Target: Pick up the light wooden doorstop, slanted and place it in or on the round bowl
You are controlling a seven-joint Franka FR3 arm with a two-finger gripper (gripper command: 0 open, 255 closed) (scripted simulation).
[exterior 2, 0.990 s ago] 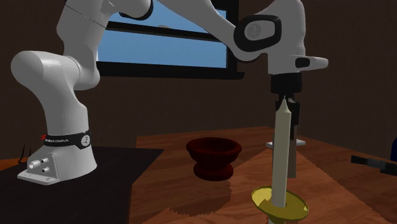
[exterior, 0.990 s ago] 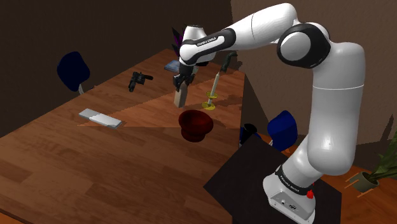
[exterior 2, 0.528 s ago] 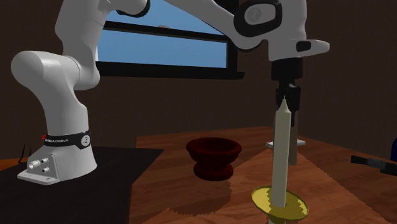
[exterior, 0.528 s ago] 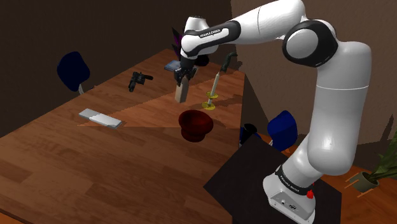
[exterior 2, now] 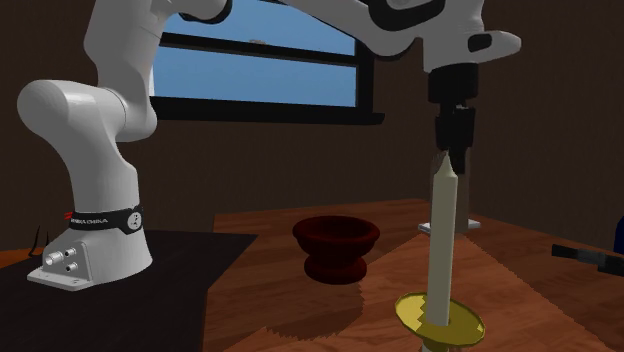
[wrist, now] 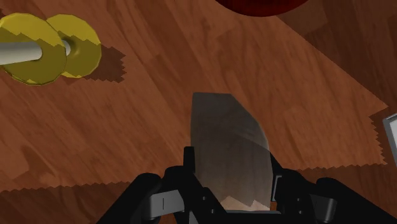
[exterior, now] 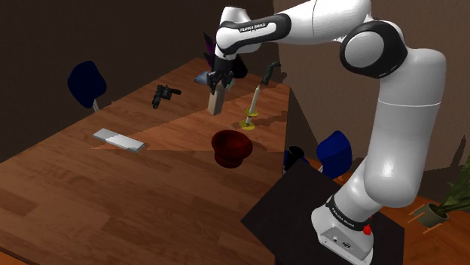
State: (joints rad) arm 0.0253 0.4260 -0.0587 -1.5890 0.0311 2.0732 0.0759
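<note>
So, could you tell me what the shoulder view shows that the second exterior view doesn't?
The shoulder view adds a potted plant and a clear look at the pale doorstop clasped in the gripper. The second exterior view adds a window with blue sky. Both share the dark red bowl, the white arm and the upright rod on yellow discs.

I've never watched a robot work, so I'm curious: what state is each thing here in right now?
claw: shut on the doorstop.
doorstop: gripped at its top, held above the table.
bowl: upright on the table, nothing seen inside.
yellow-footed rod: standing upright.
grey slab: lying flat.
</note>
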